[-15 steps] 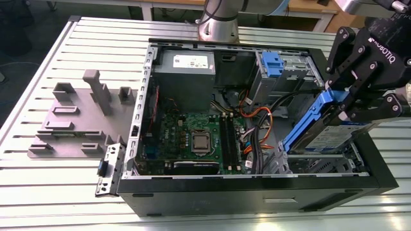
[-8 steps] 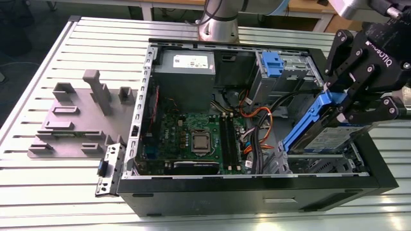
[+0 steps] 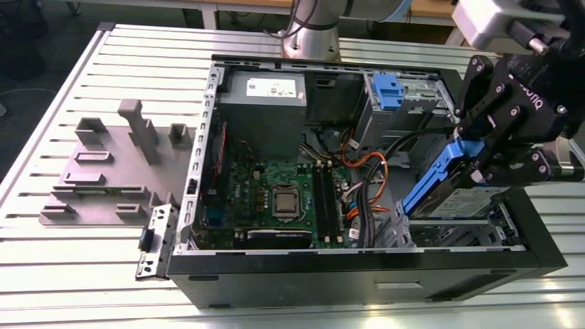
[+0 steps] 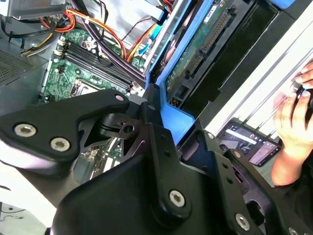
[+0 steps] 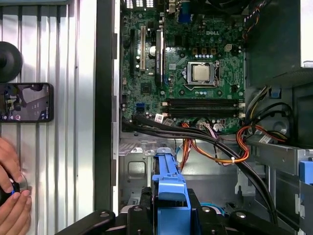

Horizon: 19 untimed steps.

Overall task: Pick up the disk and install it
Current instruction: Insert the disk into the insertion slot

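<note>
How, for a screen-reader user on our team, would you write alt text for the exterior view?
A black gripper holds the disk, tilted, at the exterior view's right end of an open computer case, motherboard exposed. A grey fixture lies on the slatted table beside it.

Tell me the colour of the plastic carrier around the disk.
Blue. The carrier of the disk shows best in the exterior view, in the gripper.

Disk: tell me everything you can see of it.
The disk is a silver drive with a pale label in a blue plastic carrier; the second wrist view shows its green circuit board. It hangs tilted, lower end at the drive bay on the exterior view's right of the open computer case. The claw grips its upper end.
</note>
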Each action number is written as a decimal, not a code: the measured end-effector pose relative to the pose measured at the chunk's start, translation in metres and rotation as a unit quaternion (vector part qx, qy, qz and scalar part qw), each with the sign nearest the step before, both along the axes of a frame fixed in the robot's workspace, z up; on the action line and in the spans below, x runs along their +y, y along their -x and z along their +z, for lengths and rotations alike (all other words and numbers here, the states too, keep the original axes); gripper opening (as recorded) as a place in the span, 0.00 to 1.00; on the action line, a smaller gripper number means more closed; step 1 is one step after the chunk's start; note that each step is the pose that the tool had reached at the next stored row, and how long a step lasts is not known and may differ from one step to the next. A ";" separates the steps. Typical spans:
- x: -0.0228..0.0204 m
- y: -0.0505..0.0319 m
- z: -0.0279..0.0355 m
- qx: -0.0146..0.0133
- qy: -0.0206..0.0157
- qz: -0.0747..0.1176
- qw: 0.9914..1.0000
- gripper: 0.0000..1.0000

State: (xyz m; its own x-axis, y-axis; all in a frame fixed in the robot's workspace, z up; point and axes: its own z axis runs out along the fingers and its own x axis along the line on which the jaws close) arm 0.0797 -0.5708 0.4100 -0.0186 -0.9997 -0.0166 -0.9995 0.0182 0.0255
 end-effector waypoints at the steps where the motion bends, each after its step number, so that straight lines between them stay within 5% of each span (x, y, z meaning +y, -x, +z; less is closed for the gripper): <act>1: 0.0000 0.0000 -0.0018 0.000 0.000 0.000 1.000 0.36; 19: -0.0011 0.0000 -0.0320 -0.001 0.000 0.000 1.000 0.36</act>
State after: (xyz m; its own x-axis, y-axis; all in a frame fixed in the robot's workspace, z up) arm 0.0797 -0.5718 0.3779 -0.0186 -0.9997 -0.0165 -0.9996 0.0182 0.0230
